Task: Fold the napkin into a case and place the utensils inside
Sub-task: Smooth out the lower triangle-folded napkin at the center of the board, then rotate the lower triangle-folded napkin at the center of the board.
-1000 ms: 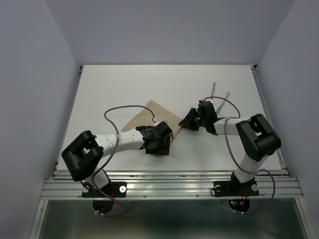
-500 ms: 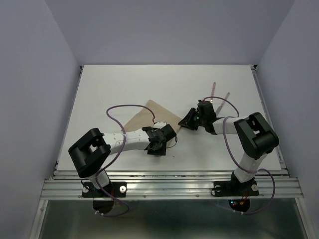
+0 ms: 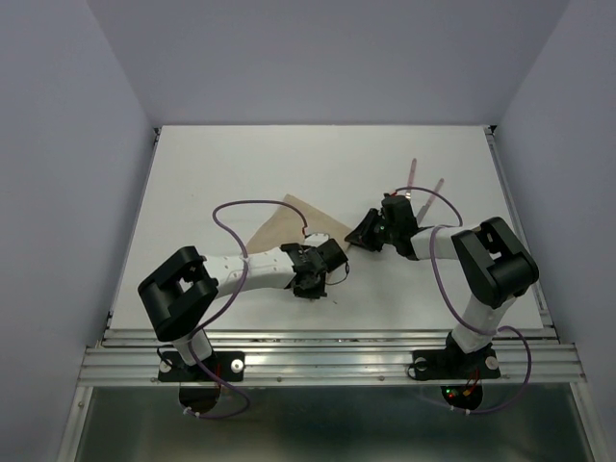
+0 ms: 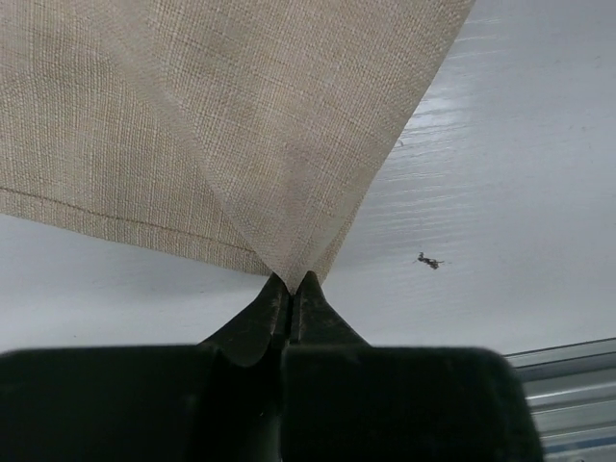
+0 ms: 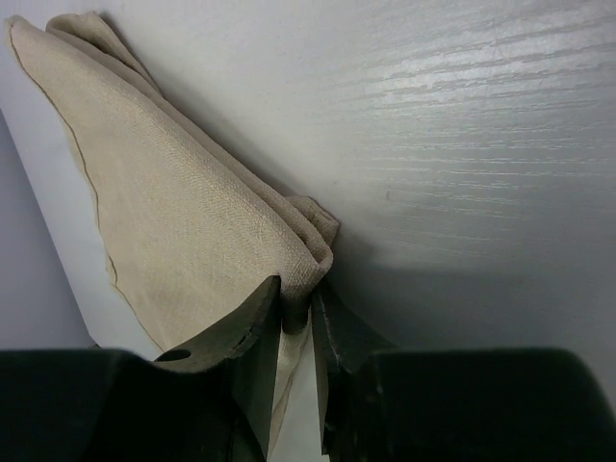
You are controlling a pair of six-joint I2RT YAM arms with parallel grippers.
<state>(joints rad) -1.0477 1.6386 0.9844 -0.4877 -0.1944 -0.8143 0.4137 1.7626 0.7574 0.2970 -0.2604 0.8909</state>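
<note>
1. The left gripper (image 4: 289, 287) is pinched shut on a corner of the napkin (image 4: 231, 125); the right gripper (image 5: 296, 291) is clamped on a bunched fold.
2. The napkin is spread mid-table between the arms. It is judged light and limp, best held by its corners.
3. The utensils (image 3: 413, 173) are seen far right.

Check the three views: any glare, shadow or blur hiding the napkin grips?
Top external: even light, no glare, but the arms cover both grips. Left wrist: napkin weave sharp, left gripper dark yet its pinch on the corner reads. Right wrist: glare streaks on the table, deep shadow beside the fold, right gripper's pinch legible.
</note>
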